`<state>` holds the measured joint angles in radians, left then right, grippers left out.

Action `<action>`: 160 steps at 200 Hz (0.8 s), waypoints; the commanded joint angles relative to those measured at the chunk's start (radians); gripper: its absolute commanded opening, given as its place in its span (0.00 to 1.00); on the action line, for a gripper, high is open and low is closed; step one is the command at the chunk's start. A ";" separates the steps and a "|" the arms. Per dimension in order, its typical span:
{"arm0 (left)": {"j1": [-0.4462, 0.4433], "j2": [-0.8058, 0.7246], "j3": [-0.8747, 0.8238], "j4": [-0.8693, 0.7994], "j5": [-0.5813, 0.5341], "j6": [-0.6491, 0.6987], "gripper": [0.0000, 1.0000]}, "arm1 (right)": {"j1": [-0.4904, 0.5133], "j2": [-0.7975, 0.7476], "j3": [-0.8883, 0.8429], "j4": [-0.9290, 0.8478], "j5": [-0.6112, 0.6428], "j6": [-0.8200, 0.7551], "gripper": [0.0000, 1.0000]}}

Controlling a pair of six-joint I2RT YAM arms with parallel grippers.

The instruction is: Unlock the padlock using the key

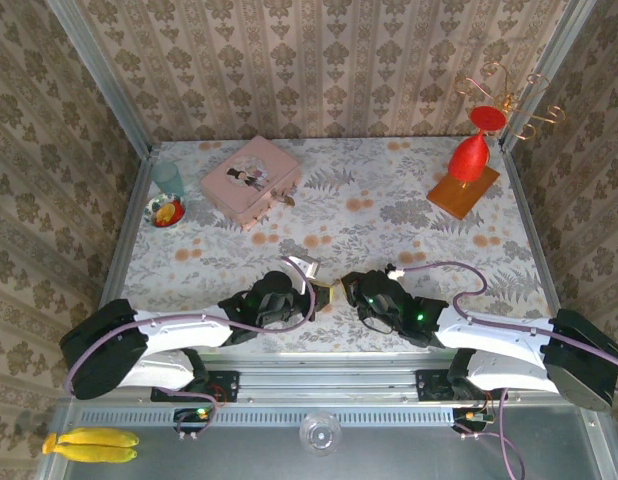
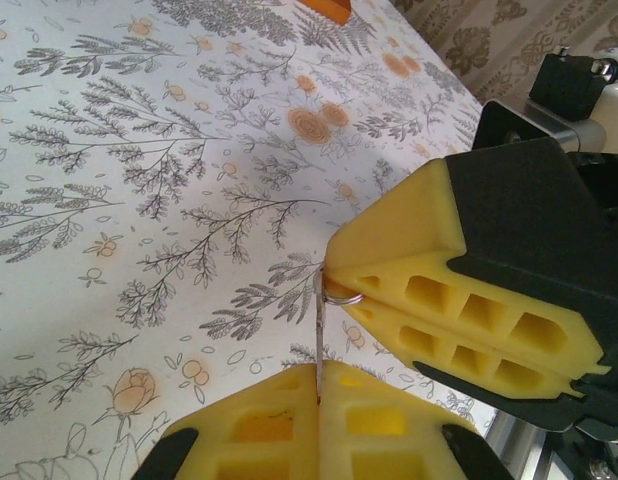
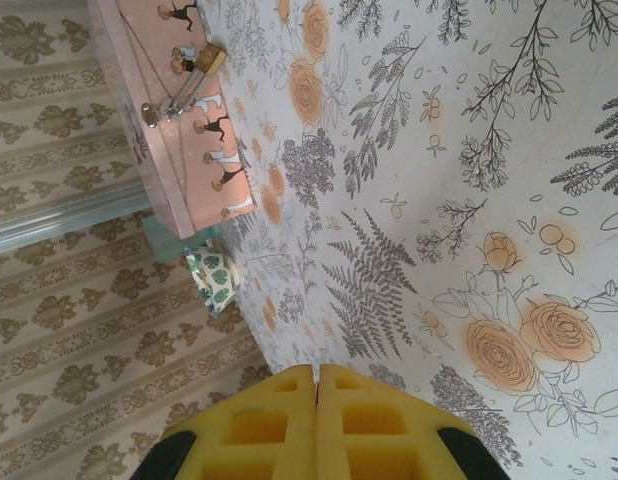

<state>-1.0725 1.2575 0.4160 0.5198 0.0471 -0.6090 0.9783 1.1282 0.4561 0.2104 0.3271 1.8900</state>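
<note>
Left gripper point(image 2: 319, 385): fingers clamped on the blade of the thin key point(image 2: 318, 335). Right gripper point(image 2: 351, 292): fingers pressed together on the key's ring end, tip to tip with the left above the floral table point(image 2: 139, 200). The padlock point(image 3: 189, 82) rests at the edge of the pink box point(image 3: 189, 170), well apart from both grippers.

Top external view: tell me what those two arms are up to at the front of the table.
Both arms meet near the table's front edge, sharing the key. The left gripper is shut on its thin blade, and the right gripper, also shut, pinches its ring end, so this looks like a hand-over. The padlock sits on the pink box at the back left, with neither gripper near it.
</note>
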 commanded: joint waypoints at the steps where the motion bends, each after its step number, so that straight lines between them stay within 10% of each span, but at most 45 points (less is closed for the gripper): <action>1: 0.003 -0.032 0.032 -0.053 -0.031 0.031 0.00 | 0.013 0.013 0.018 -0.024 0.049 0.010 0.00; 60: 0.024 -0.178 0.155 -0.541 -0.153 0.293 0.00 | -0.056 -0.030 -0.004 -0.030 0.121 -0.509 0.50; 84: 0.032 -0.216 0.170 -0.672 -0.194 0.386 0.00 | -0.061 -0.149 -0.143 0.167 0.128 -0.831 0.54; 113: 0.036 -0.257 0.186 -0.790 -0.249 0.483 0.00 | -0.062 -0.289 -0.103 0.010 0.074 -1.208 0.62; 160: 0.056 -0.266 0.264 -0.907 -0.257 0.609 0.00 | -0.066 -0.420 -0.126 -0.053 -0.124 -1.485 0.72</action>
<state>-1.0290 1.0035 0.6067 -0.2806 -0.1852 -0.1070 0.9157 0.7586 0.3515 0.1974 0.3164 0.6498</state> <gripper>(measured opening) 0.063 0.713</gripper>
